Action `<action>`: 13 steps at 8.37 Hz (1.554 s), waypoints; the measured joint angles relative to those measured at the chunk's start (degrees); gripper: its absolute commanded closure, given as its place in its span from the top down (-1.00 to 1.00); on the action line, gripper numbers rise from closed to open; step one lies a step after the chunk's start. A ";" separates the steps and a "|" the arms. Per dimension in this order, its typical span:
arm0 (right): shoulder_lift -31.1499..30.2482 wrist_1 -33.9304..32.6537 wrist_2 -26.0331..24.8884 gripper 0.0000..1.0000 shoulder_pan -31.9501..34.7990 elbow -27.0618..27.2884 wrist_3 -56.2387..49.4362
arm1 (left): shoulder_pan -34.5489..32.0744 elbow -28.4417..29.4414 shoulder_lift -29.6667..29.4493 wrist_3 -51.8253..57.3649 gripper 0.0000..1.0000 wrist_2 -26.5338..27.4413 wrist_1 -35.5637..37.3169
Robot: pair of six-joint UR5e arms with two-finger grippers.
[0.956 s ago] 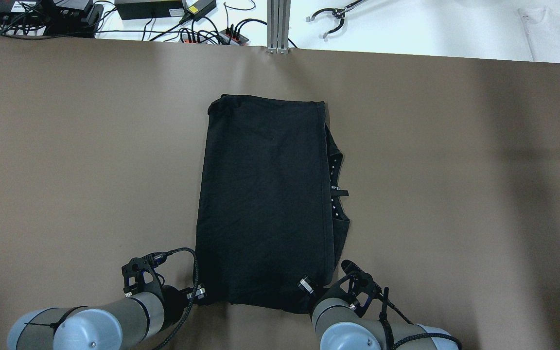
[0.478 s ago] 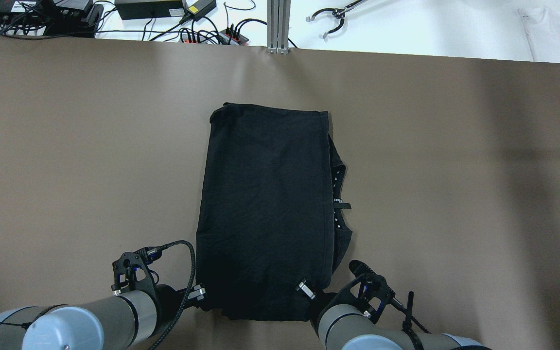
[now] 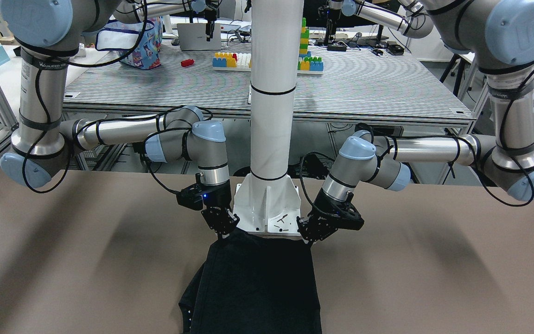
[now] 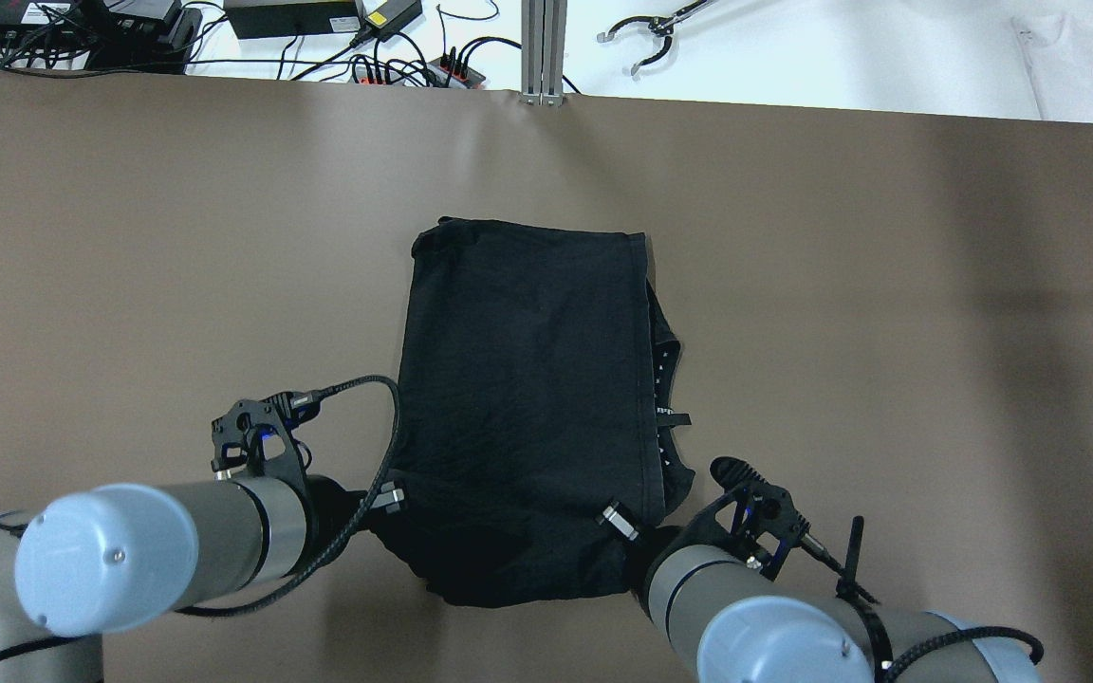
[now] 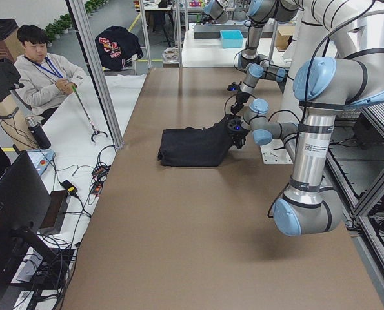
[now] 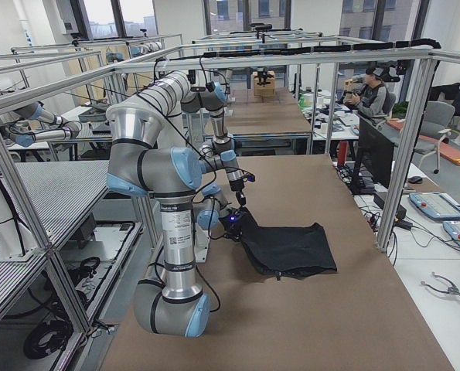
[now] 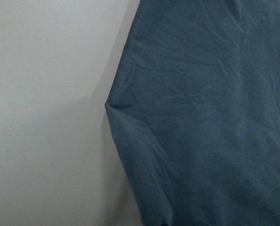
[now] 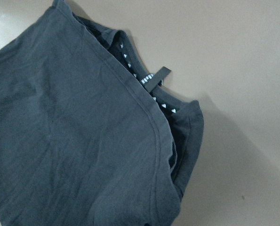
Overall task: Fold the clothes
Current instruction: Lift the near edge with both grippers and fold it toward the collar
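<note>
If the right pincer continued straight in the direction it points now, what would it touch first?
The black cloth: the right pincer points almost straight down at the corner that it seems to grip. Under the cloth comes the brown table; the gap between is unclear.

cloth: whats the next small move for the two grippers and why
Probably carry the near edge forward toward the far edge: the left gripper and right gripper each pinch a near corner of the cloth, lifted off the table, while the rest lies flat.
</note>
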 measured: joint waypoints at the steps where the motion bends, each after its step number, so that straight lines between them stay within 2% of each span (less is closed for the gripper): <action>1: 0.89 -0.33 1.45 -1.00 3.24 -0.25 -1.28 | -3.80 0.19 -3.21 2.11 -1.00 -2.84 4.47; 4: 5.47 -0.48 5.17 -1.00 13.32 -6.19 -7.50 | -12.88 6.22 -12.10 7.47 -1.00 -7.54 11.97; 8: 13.26 0.97 6.17 -1.00 21.98 -19.13 -16.18 | -20.32 19.75 -20.80 12.26 -1.00 -9.53 12.62; 13: 21.29 13.36 8.28 -1.00 27.74 -38.91 -24.72 | -24.92 35.79 -30.60 19.04 -1.00 -9.56 11.65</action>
